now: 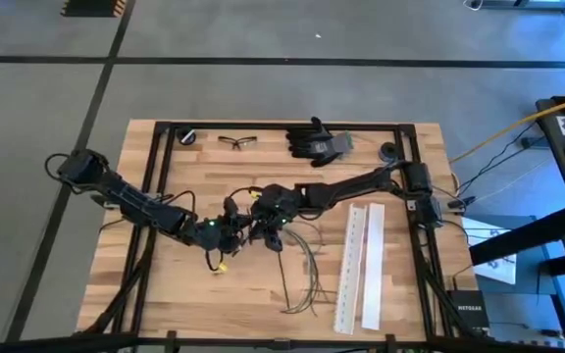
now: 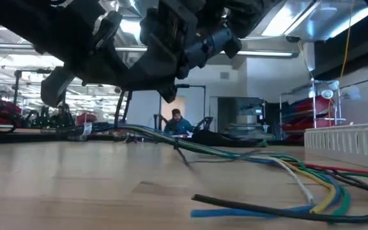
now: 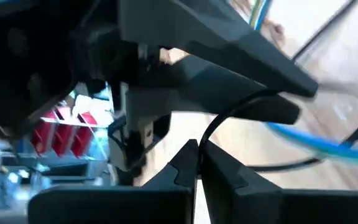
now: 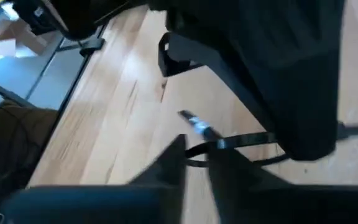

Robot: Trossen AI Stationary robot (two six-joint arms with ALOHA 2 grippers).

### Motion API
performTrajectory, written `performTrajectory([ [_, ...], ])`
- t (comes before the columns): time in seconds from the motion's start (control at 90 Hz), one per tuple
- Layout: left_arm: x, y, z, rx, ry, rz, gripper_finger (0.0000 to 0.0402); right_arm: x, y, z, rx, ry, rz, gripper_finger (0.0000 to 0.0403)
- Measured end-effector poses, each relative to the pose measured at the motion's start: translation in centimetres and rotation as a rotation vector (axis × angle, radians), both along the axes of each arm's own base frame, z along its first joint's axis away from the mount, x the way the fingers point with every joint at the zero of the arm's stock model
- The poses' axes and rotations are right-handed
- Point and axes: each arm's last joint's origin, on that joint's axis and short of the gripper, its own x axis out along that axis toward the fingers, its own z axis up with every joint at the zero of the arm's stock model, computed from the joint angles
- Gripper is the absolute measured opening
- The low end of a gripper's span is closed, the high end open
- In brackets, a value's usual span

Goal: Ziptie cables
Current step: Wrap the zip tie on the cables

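The table is bare wood w/ a black frame round its edge. Two white strips, one perforated, lie side by side on its right half. A pair of black gloves sits at the far edge, safety glasses just beside them.

My two arms meet near the table's middle. My left gripper and right gripper are almost touching, both raised off the wood in the low view.

The cables fan out from under my grippers toward the near edge, just left of the strips. In the low view they run as a loose bunch across the wood: green, blue, yellow, white, black strands, ends splayed.

Left fingers: tips pressed together, a thin black loop rising right at the seam, prob. a zip tie or wire, can't tell which. Right fingers: a narrow gap shows between the tips, w/ a thin black strand crossing at them; can't tell if they're gripping it.

Handling, my read: cables are light, limp, thin, insulation fairly slick. They'll sag and slide apart if held by one strand. Best hold is where the strands run bunched near my grippers, not the splayed ends. Pinch across the whole bunch, firm.
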Motion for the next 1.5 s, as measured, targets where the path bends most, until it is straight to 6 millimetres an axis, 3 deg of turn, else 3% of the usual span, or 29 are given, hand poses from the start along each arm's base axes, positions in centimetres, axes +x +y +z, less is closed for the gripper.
performTrajectory([
  [0.233,0.2,0.7,0.1,-0.447,-0.205,0.225,0.0046,-0.3,0.3,-0.5,-0.116,0.033,-0.046,0.0003],
  [0.522,-0.6,1.1,2.1,-0.918,-0.349,0.306,0.0124,-0.5,0.3,-0.8,-0.260,0.038,-0.067,0.0000],
  [0.7,-2.8,1.4,3.7,-0.952,-0.313,0.316,0.0140,-0.5,0.3,-1.1,-0.282,0.047,-0.060,0.0000],
  [0.867,-4.9,1.9,3.9,-0.983,-0.239,0.390,0.0141,-0.5,0.3,-1.1,-0.296,0.041,-0.050,0.0000],
  [1.144,-5.5,1.7,3.8,-1.104,-0.266,0.463,0.0141,-0.4,0.2,-1.0,-0.316,0.034,-0.073,0.0000],
  [1.5,-5.7,4.0,0.4,-1.336,-0.637,0.601,0.0141,0.6,1.8,-3.5,-0.369,-0.038,-0.040,0.0000],
])
